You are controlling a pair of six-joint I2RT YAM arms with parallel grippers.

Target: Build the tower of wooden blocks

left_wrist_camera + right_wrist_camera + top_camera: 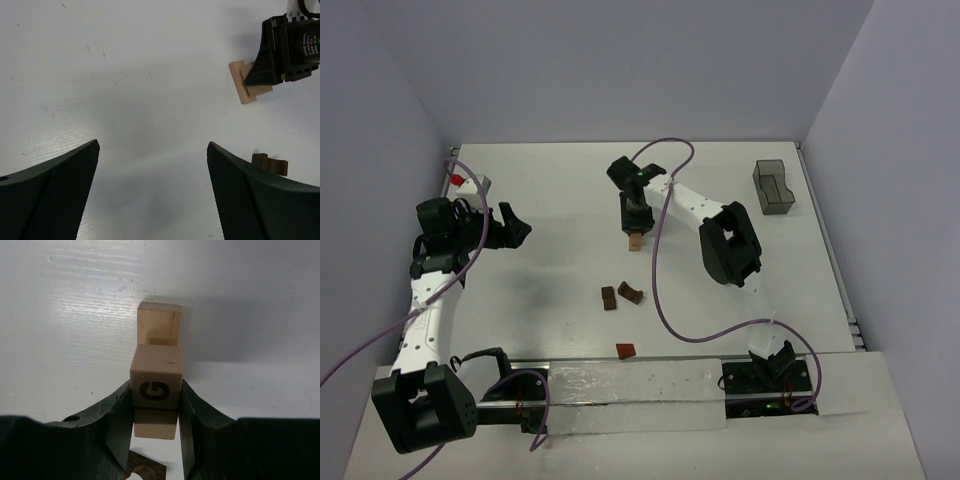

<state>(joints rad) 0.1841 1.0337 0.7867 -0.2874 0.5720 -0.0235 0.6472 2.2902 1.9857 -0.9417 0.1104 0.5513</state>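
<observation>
My right gripper (636, 222) is shut on a light tan cube marked "G" (155, 376), its fingers (119, 410) pressed on both sides. The cube rests on a second tan block (159, 322) lying on the table; together they form a short tan stack (636, 240), which also shows in the left wrist view (242, 86). Two dark brown blocks (608, 297) (630, 293) lie nearer the arms, and one shows in the left wrist view (270, 164). A reddish-brown block (625, 350) lies near the front. My left gripper (517, 228) is open and empty, well left of the stack.
A grey translucent bin (773, 187) stands at the back right. A small red-and-white object (460, 181) sits at the back left edge. Purple cables loop over the table between the arms. A metal rail runs along the front edge (630, 385).
</observation>
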